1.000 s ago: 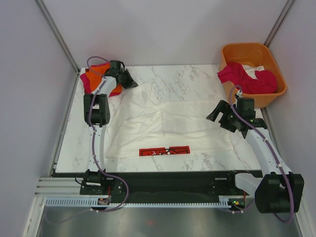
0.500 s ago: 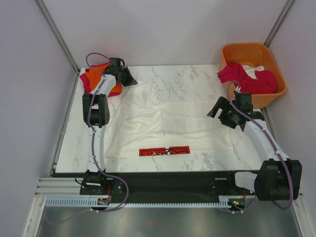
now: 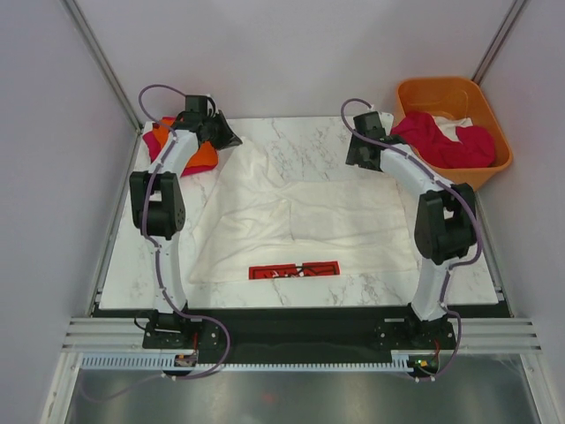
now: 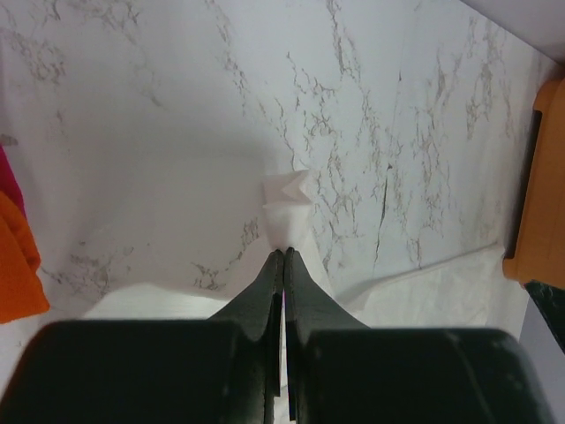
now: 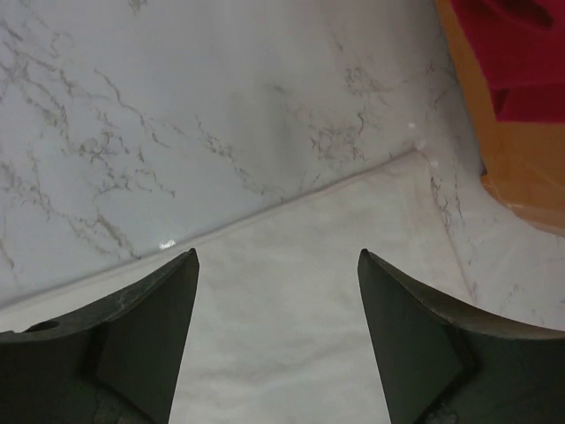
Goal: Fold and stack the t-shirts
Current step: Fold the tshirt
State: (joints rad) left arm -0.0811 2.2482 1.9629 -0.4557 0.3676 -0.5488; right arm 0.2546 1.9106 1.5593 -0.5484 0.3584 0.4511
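White t-shirt spread flat, one claw pinching a corner

On the marble table (image 3: pixel 300 141) the white t-shirt (image 3: pixel 300 221) lies left of the orange tub (image 3: pixel 424 95). Its long axis runs towards the tub and its red logo panel (image 3: pixel 294 270) is on the near edge. The left gripper (image 4: pixel 283 254) is clamped on the far corner farthest from the tub. The right gripper (image 5: pixel 275 256), jaws apart, hovers over the far corner nearest it.

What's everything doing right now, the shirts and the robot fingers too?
white t-shirt, spread out flat
left fingers, shut on the white t-shirt's far corner
right fingers, open over its other far corner
red tees, crumpled in the orange tub
orange tee, lying at the far left
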